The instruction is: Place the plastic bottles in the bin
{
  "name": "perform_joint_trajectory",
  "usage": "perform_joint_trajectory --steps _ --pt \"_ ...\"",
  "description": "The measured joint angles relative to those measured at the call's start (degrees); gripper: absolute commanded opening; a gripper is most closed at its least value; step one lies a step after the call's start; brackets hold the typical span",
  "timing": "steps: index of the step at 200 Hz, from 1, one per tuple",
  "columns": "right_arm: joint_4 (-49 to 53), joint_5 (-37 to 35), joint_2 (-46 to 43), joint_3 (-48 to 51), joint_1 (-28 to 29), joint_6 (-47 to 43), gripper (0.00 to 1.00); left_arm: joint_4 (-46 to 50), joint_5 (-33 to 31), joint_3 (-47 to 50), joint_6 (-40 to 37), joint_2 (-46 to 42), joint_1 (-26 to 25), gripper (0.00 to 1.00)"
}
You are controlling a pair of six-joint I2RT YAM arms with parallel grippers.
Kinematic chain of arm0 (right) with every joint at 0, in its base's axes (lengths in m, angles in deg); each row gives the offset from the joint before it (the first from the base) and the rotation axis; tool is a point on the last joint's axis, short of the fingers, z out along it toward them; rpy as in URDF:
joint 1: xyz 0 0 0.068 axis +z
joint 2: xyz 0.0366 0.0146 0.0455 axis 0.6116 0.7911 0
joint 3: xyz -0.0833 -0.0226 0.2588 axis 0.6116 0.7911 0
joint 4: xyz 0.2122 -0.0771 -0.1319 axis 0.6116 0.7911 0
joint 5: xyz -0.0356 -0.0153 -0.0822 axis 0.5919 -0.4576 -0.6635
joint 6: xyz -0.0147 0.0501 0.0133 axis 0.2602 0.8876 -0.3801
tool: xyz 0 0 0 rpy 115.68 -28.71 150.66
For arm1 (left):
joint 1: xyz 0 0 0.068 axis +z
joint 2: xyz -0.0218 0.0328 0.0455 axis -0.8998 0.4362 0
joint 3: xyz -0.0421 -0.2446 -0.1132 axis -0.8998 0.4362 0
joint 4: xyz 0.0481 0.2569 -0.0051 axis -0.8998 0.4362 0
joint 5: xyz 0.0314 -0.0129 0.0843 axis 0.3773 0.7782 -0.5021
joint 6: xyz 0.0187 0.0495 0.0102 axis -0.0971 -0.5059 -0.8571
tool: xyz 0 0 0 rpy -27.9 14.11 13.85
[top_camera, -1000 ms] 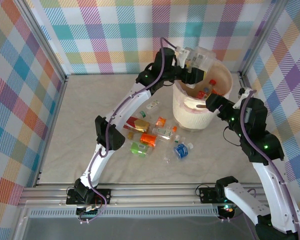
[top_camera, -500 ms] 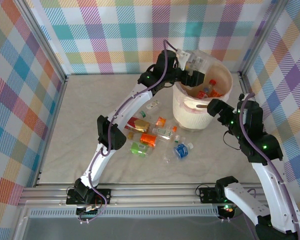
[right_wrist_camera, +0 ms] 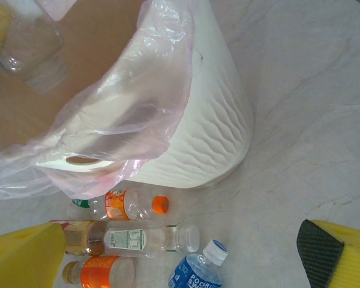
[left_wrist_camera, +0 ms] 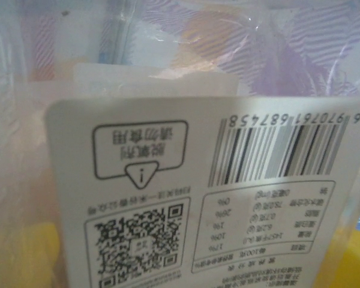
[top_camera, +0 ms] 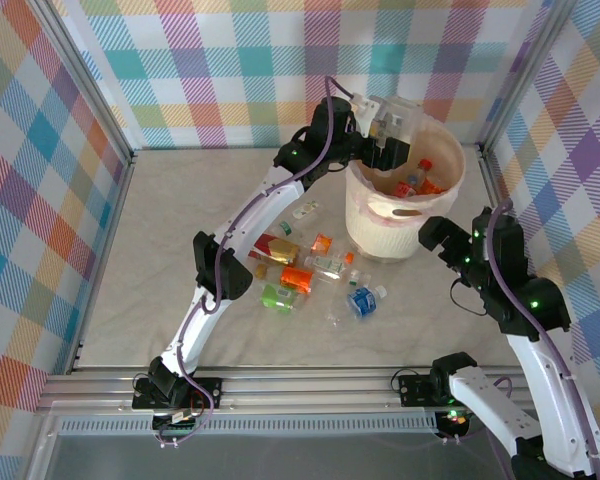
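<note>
The bin (top_camera: 382, 228), a cream bucket with a thin liner, stands at the back right and holds a few plastic bottles (top_camera: 421, 180). My left gripper (top_camera: 391, 126) hangs over the bin's far rim. Its yellow fingers (left_wrist_camera: 21, 255) stand wide apart, open, with a clear bottle's white barcode label (left_wrist_camera: 210, 198) still between them. That clear bottle (right_wrist_camera: 31, 49) hangs above the bin's inside. My right gripper (top_camera: 432, 230) is just right of the bin (right_wrist_camera: 211, 132), open and empty (right_wrist_camera: 180, 249). Several bottles lie on the table, among them blue (top_camera: 362, 300), orange (top_camera: 297, 277) and green (top_camera: 277, 296).
Bottles lie close in front of the bin: orange-capped (right_wrist_camera: 129, 205), clear (right_wrist_camera: 150, 238), blue (right_wrist_camera: 195, 273). A red-labelled one (top_camera: 273, 245) lies further left. Metal frame posts and checked walls bound the table. The cloth left of the bottles is bare (top_camera: 170, 250).
My left gripper's jaws have opened over the bin. My right gripper has drawn back from the bin's side, toward the near right.
</note>
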State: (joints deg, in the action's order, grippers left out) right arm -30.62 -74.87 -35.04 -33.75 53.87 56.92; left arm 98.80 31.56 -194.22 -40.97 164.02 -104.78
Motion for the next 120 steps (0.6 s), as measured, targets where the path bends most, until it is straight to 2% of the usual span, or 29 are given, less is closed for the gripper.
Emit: perform_joint_trajectory --steps 85,120 --pt "-0.8 1.1 1.8 0.5 0.0 -0.2 1.00 1.9 -0.6 0.0 -2.2 0.0 -0.1 1.00" --pt "-1.8 0.9 7.3 -5.8 0.0 -3.3 1.00 3.8 -1.3 0.0 -6.0 -0.2 -0.1 1.00"
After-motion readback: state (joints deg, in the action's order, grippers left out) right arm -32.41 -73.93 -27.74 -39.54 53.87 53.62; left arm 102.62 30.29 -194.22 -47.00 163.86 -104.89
